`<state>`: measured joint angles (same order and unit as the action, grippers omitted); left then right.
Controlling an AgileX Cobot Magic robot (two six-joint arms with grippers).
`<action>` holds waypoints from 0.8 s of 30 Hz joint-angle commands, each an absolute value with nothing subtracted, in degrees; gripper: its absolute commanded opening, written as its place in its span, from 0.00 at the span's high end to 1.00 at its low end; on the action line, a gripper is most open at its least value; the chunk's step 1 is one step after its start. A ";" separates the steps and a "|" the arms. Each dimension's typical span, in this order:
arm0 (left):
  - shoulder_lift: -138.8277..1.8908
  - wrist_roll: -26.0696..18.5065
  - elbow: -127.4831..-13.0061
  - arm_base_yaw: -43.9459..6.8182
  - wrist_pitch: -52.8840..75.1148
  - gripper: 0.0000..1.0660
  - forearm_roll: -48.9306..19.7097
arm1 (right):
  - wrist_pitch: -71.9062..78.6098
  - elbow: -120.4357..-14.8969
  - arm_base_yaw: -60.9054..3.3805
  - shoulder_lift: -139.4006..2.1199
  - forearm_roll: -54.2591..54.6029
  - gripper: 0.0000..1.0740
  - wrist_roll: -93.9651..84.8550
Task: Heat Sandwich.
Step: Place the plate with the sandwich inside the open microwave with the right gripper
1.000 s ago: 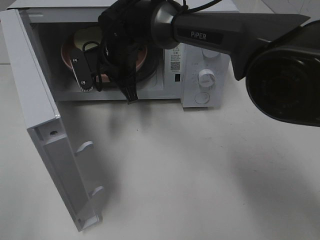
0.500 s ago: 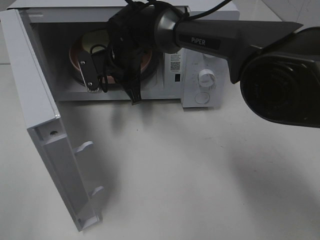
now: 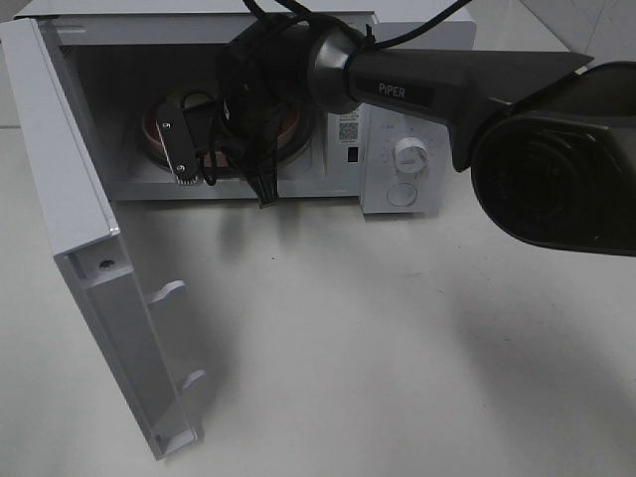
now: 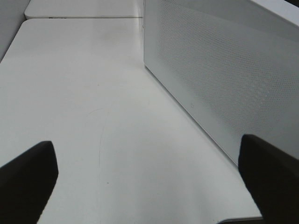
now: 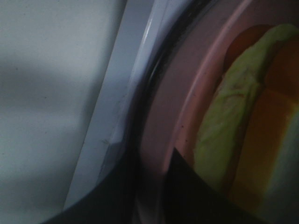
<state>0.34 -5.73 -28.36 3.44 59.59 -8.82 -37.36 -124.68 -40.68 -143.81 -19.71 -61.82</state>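
Deep inside the open microwave (image 3: 417, 119), the sandwich (image 5: 229, 126) lies on its pink plate (image 5: 187, 88). Right gripper (image 3: 221, 164) is down at the plate's rim, and whether it's clamped or loose, I can't tell. Left gripper (image 4: 149, 186) sits outside beside the door, jaws wide, empty. That bread looks soft, light and crushable, so I'd handle it by the stiff plate rim, kept level.

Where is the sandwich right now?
In the right wrist view the sandwich lies on the pink plate, inside the open microwave at the high view's upper left.
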 commanded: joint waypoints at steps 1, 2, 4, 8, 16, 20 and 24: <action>1.72 -5.39 -28.25 3.38 59.47 0.05 -8.82 | -36.67 -125.25 -40.45 -143.35 -20.17 0.68 -60.96; 1.72 -5.39 -28.25 3.38 59.47 0.05 -8.82 | -36.67 -125.25 -40.45 -143.35 -20.17 0.68 -60.96; 1.72 -5.39 -28.25 3.38 59.47 0.05 -8.82 | -36.73 -125.25 -40.45 -143.35 -20.17 0.60 -60.96; 1.72 -5.39 -28.25 3.38 59.47 0.05 -8.82 | -36.73 -125.19 -40.45 -143.35 -20.05 0.52 -59.24; 1.72 -5.39 -28.25 3.38 59.47 0.05 -8.82 | -35.29 -125.19 -40.45 -143.35 -20.00 0.35 -55.00; 1.72 -5.39 -28.25 3.38 59.47 0.05 -8.82 | -34.84 -125.19 -40.45 -143.35 -19.94 0.24 -51.97; 1.72 -5.39 -28.25 3.38 59.47 0.05 -8.82 | -34.84 -125.19 -40.45 -143.35 -19.54 0.24 -51.51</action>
<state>0.34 -5.73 -28.36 3.44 59.59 -8.82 -35.29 -124.68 -40.68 -143.81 -19.65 -52.60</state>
